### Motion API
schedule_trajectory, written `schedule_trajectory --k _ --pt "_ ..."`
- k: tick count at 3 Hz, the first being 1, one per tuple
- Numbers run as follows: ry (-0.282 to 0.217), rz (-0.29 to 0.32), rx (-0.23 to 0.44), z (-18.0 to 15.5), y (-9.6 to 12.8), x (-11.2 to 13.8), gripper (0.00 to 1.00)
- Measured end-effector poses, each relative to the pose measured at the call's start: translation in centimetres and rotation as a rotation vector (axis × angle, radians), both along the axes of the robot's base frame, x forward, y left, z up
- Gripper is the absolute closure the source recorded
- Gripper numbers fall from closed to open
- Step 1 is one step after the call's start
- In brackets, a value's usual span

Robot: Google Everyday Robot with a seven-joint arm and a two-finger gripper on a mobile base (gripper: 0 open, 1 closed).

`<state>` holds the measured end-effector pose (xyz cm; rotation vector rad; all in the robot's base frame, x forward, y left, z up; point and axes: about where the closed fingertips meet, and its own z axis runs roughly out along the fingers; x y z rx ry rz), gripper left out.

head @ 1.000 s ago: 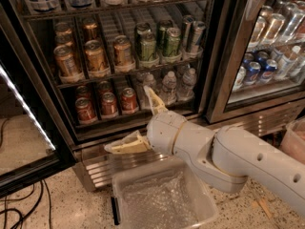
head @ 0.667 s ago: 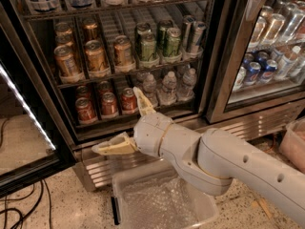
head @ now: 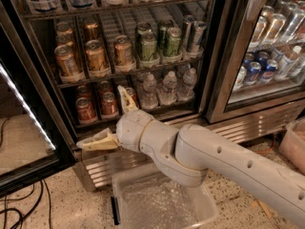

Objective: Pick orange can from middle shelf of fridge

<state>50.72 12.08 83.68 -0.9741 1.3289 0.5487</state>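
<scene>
— Our pincer (head: 100, 117) stands spread wide and empty. One finger points up in front of the red cans (head: 97, 107) on the bottom rack, and the other points left over the ribbed base (head: 102, 168) of the fridge (head: 215, 70).
— It was further right a second ago, wasn't it?
— Yes. We have slid it leftward across the open doorway, at much the same height. That puts it under the orange lanes and away from the green cans (head: 159, 44), so sideways we judge ourselves nearly lined up.
— But not in height.
— No. The orange can (head: 123, 50) nearest us sits at the front edge of the middle shelf (head: 109, 76), towards its left end. Two more stand beside it on the left, with others behind. Our upper finger ends a little below that shelf's front rail. We have to rise and then reach in, so the pick is barely begun.
— What else is about?
— Water bottles (head: 168, 87) stand right of the red cans. A clear bin (head: 162, 202) sits on the floor below our arm (head: 214, 161), cables (head: 19, 211) lie at the left, and the door (head: 28, 173) is swung open there.
— And in our way?
— The front rail and the cup-like stops holding each can, we think. The neighbouring cans stand close, so fingers this wide could knock one.
</scene>
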Motion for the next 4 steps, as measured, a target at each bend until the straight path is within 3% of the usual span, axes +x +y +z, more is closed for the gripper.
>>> schedule_trajectory --k 2,3,4 --pt "0.008 -0.087 -0.004 0.5 2.2 3.5 0.00" --pt "0.036 -0.175 -0.023 0.4 2.7 5.5 0.00" --pt "0.036 -0.175 -0.023 0.4 2.7 5.5 0.00"
